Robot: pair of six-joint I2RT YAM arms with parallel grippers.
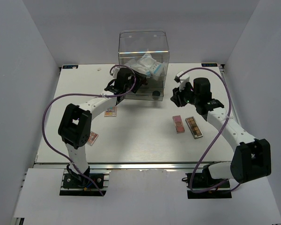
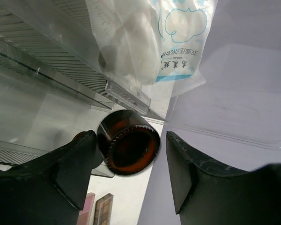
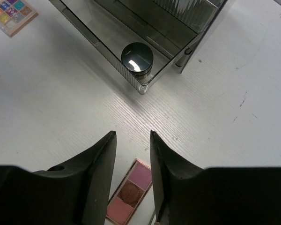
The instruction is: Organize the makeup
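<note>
Top view: left arm (image 1: 91,107) is at the front of the clear box (image 1: 144,40); its jaws are too small to read here. Right arm (image 1: 225,124) hangs by the box's right corner. Pink palette (image 1: 178,124) and brown palette (image 1: 194,127) lie on the bench (image 1: 140,145) near it.

Left wrist: jaws apart, with the dark brown cylinder (image 2: 129,147) between them. Its round end faces the camera and its long axis runs along the reach. It sits nearer the left-hand finger; contact unclear. Closing would likely pinch across its width. Packet (image 2: 178,42) is above.

Right wrist: jaws slightly apart and empty. Round jar (image 3: 137,57) is straight ahead on the box's tray.
</note>
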